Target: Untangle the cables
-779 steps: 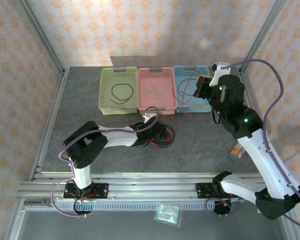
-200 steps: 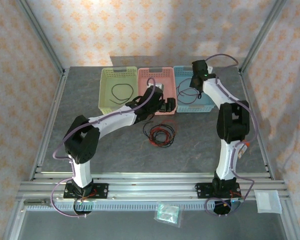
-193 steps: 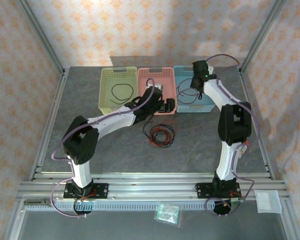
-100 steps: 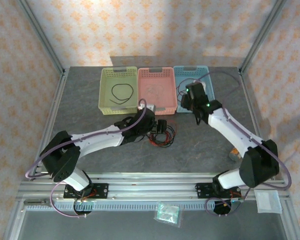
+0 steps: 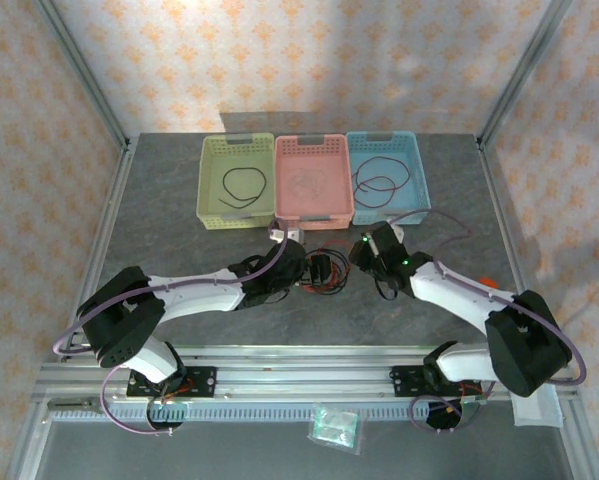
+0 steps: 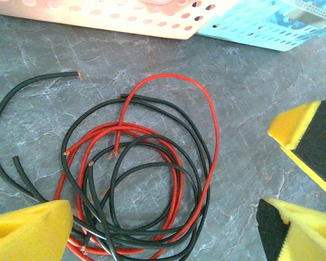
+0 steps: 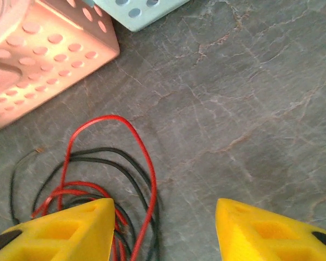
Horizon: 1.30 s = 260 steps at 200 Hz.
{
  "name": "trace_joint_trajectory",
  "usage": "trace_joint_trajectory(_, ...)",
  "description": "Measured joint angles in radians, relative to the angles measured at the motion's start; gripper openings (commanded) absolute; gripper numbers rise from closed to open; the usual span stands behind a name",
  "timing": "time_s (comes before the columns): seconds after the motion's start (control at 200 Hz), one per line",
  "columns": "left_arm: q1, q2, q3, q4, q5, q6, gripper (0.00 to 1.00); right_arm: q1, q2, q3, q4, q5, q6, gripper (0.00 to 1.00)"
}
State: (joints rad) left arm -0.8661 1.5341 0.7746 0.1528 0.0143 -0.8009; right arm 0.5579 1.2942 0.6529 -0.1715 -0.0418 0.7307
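Desk first: from above we see its grey marbled top carrying three baskets in a row at the far side, the green basket, the pink basket and the blue basket. That view looks into them. One black cable loop lies in the green, a faint pale cable in the pink, and red cable loops in the blue. The wrist views catch just the perforated outer walls of the pink and blue ones.

Next, the tangle lies on the desk in front of the pink basket, between the two arms' ends. From above it is a small dark knot. The left wrist view separates it into red and black strands coiled through one another, with cut ends lying loose at the left.

We see the left pincer at the tangle's left edge. In its own view the jaws stand wide apart and grip nothing, with the coil on the desk beneath the gap.

The right pincer sits just right of the tangle, partly open and empty. In its view a red loop reaches into the left part of the gap.
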Motion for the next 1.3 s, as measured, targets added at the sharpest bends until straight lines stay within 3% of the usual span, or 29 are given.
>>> trace_joint_trajectory(0.396, 0.04, 0.011, -0.043, 0.115, 0.055, -0.014, 0.89, 0.016, 0.093, -0.028, 0.136, 0.026, 0.209, 0.46)
trace_joint_trajectory(0.676, 0.095, 0.054, -0.063, 0.174, 0.11, -0.029, 0.89, 0.024, 0.179, -0.019, 0.161, 0.014, 0.227, 0.4)
trace_joint_trajectory(1.302, 0.097, 0.059, -0.063, 0.175, 0.135, -0.01, 0.89, 0.024, 0.282, 0.036, 0.18, 0.005, 0.238, 0.27)
